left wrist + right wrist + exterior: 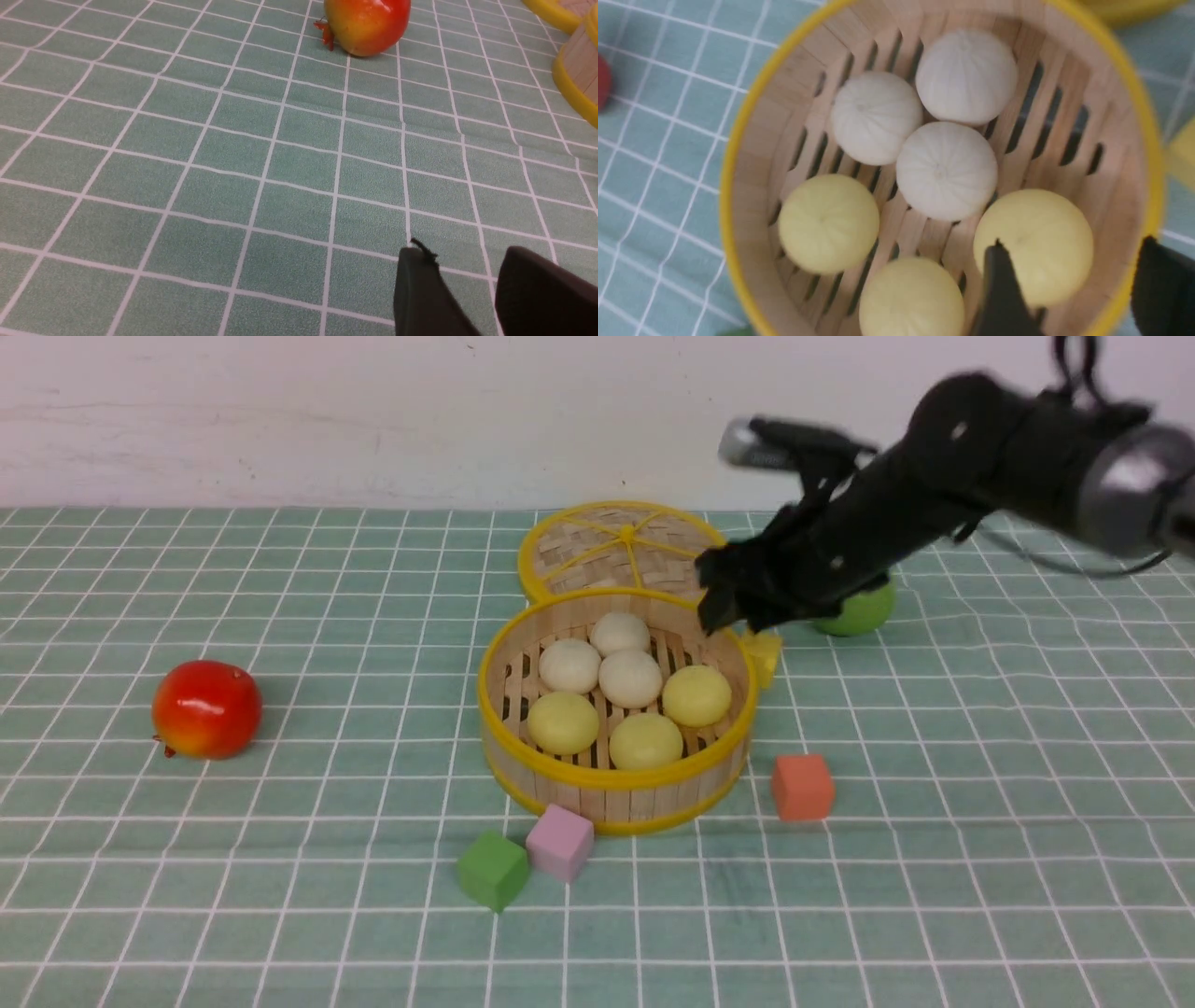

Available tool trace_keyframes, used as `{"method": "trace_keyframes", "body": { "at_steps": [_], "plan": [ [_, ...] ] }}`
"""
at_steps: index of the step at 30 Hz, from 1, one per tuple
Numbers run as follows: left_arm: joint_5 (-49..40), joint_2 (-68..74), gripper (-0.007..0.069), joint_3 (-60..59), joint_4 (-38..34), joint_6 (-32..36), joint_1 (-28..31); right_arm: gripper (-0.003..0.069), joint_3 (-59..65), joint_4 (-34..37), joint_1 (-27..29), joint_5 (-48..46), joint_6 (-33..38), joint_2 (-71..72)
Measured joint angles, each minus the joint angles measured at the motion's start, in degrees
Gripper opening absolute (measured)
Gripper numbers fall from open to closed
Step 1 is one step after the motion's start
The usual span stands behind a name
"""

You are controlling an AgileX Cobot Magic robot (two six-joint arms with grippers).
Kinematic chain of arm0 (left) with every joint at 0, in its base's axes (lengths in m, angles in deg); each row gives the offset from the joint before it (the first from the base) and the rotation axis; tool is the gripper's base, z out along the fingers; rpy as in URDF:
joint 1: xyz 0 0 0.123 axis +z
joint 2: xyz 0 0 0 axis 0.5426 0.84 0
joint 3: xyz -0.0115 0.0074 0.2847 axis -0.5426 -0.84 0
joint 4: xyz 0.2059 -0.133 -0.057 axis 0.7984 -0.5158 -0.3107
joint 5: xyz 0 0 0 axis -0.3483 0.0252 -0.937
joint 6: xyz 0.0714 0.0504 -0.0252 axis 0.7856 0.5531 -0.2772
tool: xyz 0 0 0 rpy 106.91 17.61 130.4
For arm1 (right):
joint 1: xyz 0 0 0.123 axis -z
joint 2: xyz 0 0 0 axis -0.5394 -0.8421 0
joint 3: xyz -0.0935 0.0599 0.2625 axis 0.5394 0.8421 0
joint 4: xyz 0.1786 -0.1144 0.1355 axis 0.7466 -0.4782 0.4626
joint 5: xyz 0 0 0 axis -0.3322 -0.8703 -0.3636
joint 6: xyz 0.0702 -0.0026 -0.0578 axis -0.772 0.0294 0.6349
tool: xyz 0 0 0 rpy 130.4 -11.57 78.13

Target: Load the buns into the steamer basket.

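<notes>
Fingers of the right gripper (1069,289) stand apart, nothing between them, poised over the near-right part of the steamer basket (616,782); a pale yellow bun (1034,242) lies on the slats directly below the gap. Fingers of the left gripper (472,294) also parted and empty, low over bare desk (280,896), well away from the basket.

Buns: all six sit inside the basket. Three off-white ones (621,658) cluster toward the far side, three yellow ones (644,739) along the near side. None left on the cloth.

Step, as I read it: the release of the last bun, so the task looks essentially done. Next move likely calls for lifting the right arm straight up and clear of the rim without nudging the yellow bun beneath it.

Around the basket: woven lid (621,549) lying flat just behind it, red fruit (205,709) far left, green apple (854,609) behind the right arm, coloured cubes near the front and right sides.

Writing: no brand, label or lettering readable anywhere.
</notes>
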Motion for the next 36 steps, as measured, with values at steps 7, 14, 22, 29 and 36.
{"method": "trace_keyframes", "body": {
  "at_steps": [7, 14, 22, 29, 36],
  "plan": [
    [0.0, 0.0, 0.0238, 0.0, 0.0, 0.0, 0.0, 0.0401, 0.0, -9.0, 0.0, -11.4, -4.9, 12.6],
    [0.0, 0.0, 0.0238, 0.0, 0.0, 0.0, 0.0, 0.0062, 3.0, -15.9, 0.0, -20.2, -11.8, 30.1],
    [0.0, 0.0, 0.0238, 0.0, 0.0, 0.0, 0.0, -0.002, 23.8, -20.2, 0.0, -22.7, -12.8, 51.7],
    [0.0, 0.0, 0.0238, 0.0, 0.0, 0.0, 0.0, -0.0019, 35.0, -20.9, 0.0, -26.1, -12.5, 62.9],
    [0.0, 0.0, 0.0238, 0.0, 0.0, 0.0, 0.0, -0.0014, 37.4, -22.3, 0.0, -26.3, -11.8, 69.6]
  ]
}}
